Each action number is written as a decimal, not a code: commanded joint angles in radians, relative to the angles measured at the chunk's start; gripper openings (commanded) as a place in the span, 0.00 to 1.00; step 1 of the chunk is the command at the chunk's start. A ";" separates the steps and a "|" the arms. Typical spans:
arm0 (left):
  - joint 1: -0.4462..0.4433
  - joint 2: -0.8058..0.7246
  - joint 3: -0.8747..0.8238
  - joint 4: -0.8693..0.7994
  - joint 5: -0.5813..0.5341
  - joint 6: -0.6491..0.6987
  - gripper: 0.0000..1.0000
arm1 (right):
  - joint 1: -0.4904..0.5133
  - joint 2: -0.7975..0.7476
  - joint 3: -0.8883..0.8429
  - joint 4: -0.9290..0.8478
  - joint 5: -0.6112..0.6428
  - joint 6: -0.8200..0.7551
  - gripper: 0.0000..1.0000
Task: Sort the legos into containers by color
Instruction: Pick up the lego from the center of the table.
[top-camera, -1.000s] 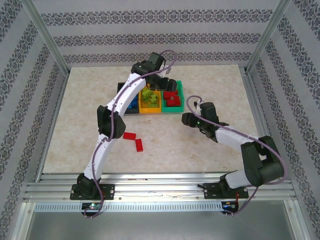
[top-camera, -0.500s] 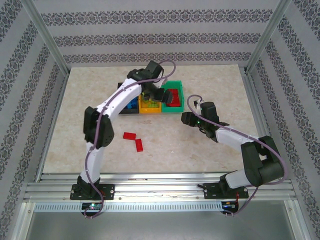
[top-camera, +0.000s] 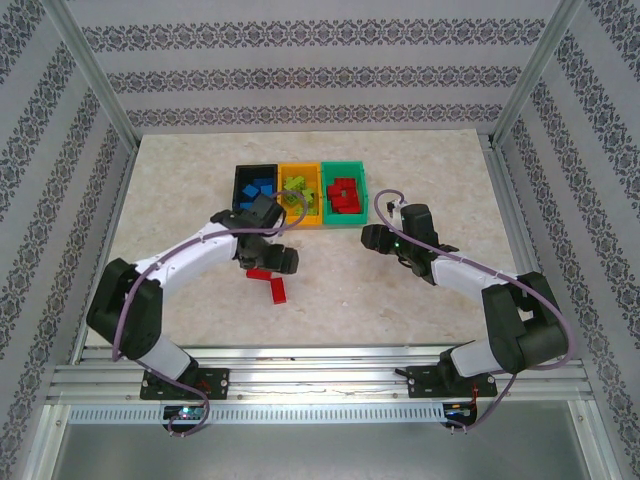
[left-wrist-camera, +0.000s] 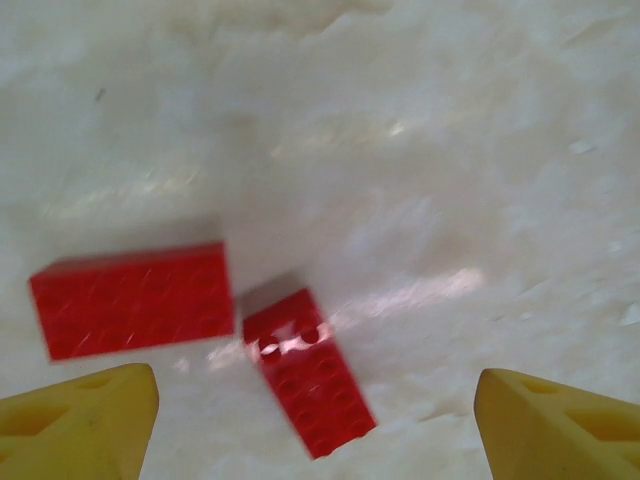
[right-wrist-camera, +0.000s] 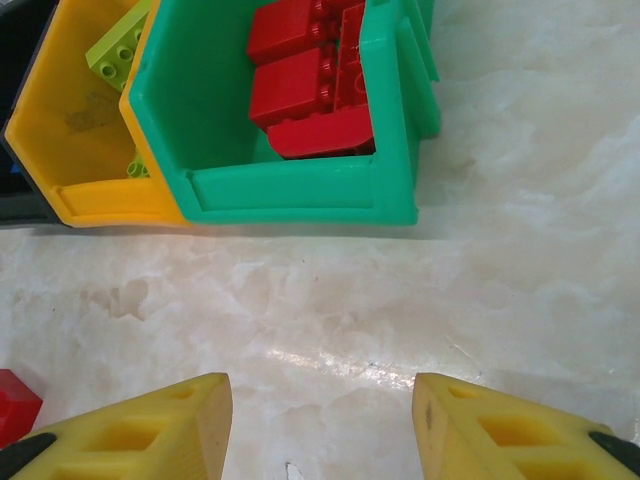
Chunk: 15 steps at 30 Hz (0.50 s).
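Note:
Two red legos lie loose on the table, one (top-camera: 259, 273) partly under my left gripper (top-camera: 276, 262) and one (top-camera: 277, 290) just in front of it. In the left wrist view the flat brick (left-wrist-camera: 135, 300) lies left and the slanted brick (left-wrist-camera: 308, 370) sits between the fingers of the open left gripper (left-wrist-camera: 315, 400), which hangs above it. The black bin (top-camera: 238, 185) holds blue bricks (top-camera: 262, 188), the orange-yellow bin (top-camera: 300, 224) lime bricks (top-camera: 297, 188), the green bin (top-camera: 345, 213) red bricks (top-camera: 344, 193). My right gripper (top-camera: 372, 238) stands open and empty (right-wrist-camera: 320, 400) before the green bin (right-wrist-camera: 300, 195).
Metal frame posts and rails border the table on all sides. In the right wrist view the orange-yellow bin (right-wrist-camera: 90, 195) adjoins the green one, and a red brick's corner (right-wrist-camera: 15, 405) shows at the lower left. Bare marble lies between the two arms.
My left arm has swung back from above the bins and come down over the two loose red bricks. The right arm has not moved.

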 joint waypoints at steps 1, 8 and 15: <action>0.006 -0.043 -0.060 0.035 -0.116 -0.056 0.83 | -0.007 0.009 -0.006 0.030 -0.022 0.013 0.51; 0.096 0.004 -0.100 0.066 -0.082 -0.016 0.90 | -0.007 0.010 -0.003 0.027 -0.022 0.008 0.52; 0.118 0.129 -0.005 0.017 -0.045 0.063 0.89 | -0.008 0.008 -0.003 0.023 -0.016 0.004 0.52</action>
